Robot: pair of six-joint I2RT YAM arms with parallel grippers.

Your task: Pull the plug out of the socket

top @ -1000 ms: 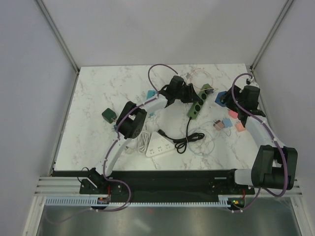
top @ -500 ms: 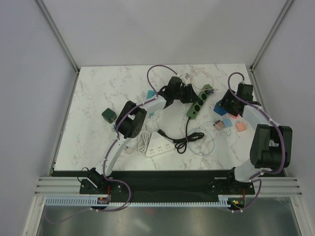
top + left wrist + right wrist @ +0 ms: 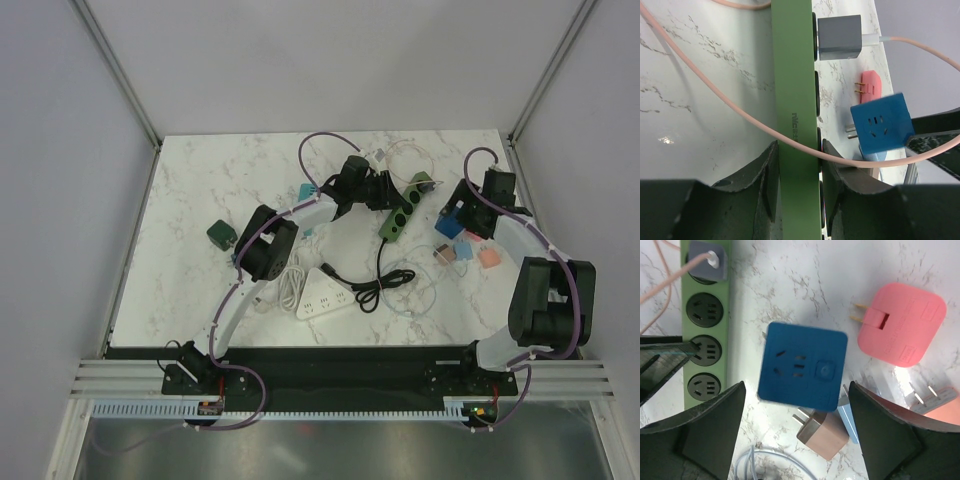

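A green power strip (image 3: 397,216) lies at the back middle of the table. My left gripper (image 3: 799,160) is shut on its sides (image 3: 795,100). A grey plug (image 3: 839,36) with a pink cable (image 3: 715,90) sits in the strip's end socket and also shows in the right wrist view (image 3: 707,260). My right gripper (image 3: 796,390) is open. A blue cube adapter (image 3: 802,367) lies between its jaws, touching neither, just right of the strip (image 3: 705,315). The cube also shows in the top view (image 3: 449,224) and the left wrist view (image 3: 881,129).
A pink adapter (image 3: 902,325), a rose-gold charger (image 3: 822,432) and other small adapters lie by the blue cube. A white power strip (image 3: 325,293), a black cable (image 3: 365,290) and a white cable loop (image 3: 420,290) lie nearer. A dark green cube (image 3: 221,235) sits left.
My right arm swung nearer, and the blue cube came down a little by the loose adapters. The left arm and green strip stayed put.
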